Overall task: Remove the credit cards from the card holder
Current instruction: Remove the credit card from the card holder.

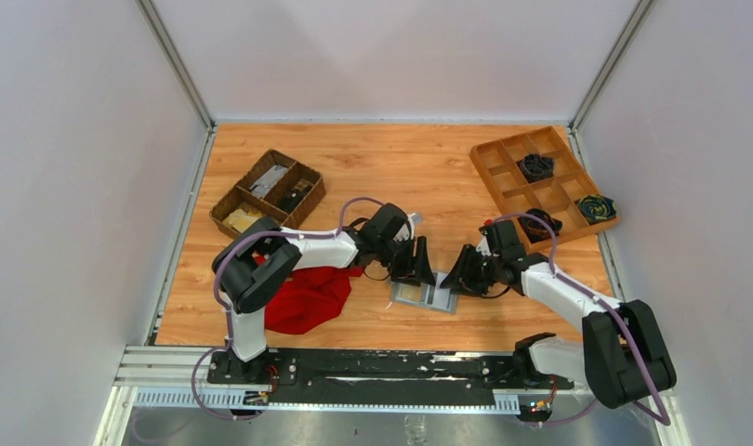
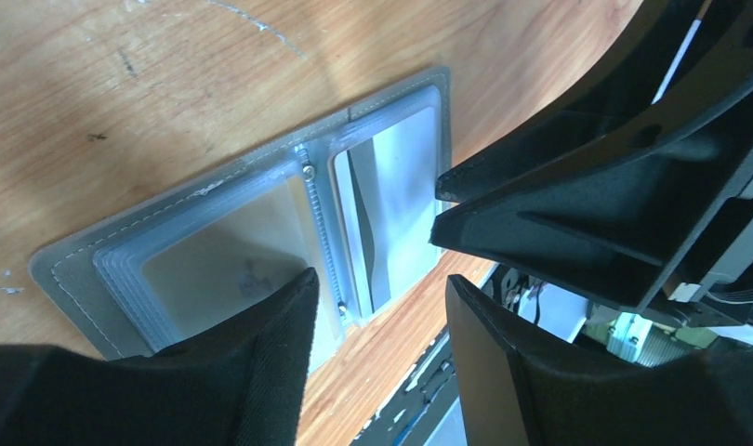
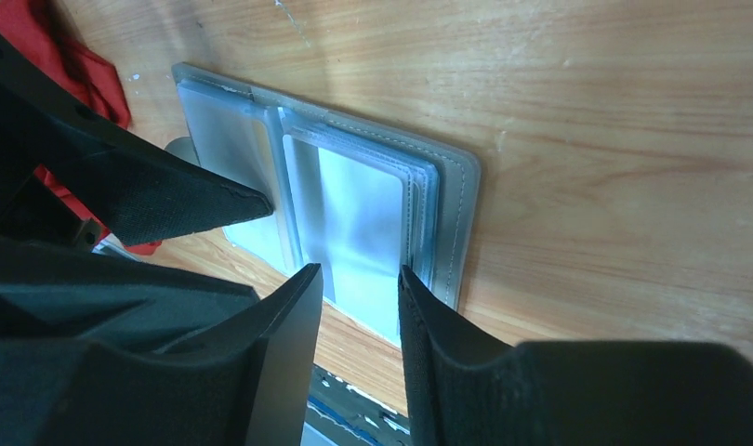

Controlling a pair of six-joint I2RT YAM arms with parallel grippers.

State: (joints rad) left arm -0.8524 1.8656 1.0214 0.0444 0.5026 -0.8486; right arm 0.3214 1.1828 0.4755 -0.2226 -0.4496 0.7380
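Observation:
The grey card holder (image 1: 427,296) lies open and flat on the wooden table, clear sleeves up. In the left wrist view its left half (image 2: 205,265) shows a beige credit card (image 2: 233,274) through the sleeve. The right half (image 2: 396,186) looks pale and glossy. My left gripper (image 2: 377,283) is open above the holder's near edge, one fingertip (image 2: 294,297) over the left half. Open as well, my right gripper (image 3: 359,272) hovers over the near edge of the holder's right half (image 3: 363,214). Neither gripper holds anything. The two grippers face each other closely (image 1: 419,265) (image 1: 458,272).
A red cloth (image 1: 308,297) lies just left of the holder, under the left arm. A dark wicker basket (image 1: 268,193) stands at the back left. A wooden divided tray (image 1: 545,186) with black items stands at the back right. The metal rail (image 1: 354,367) runs along the near edge.

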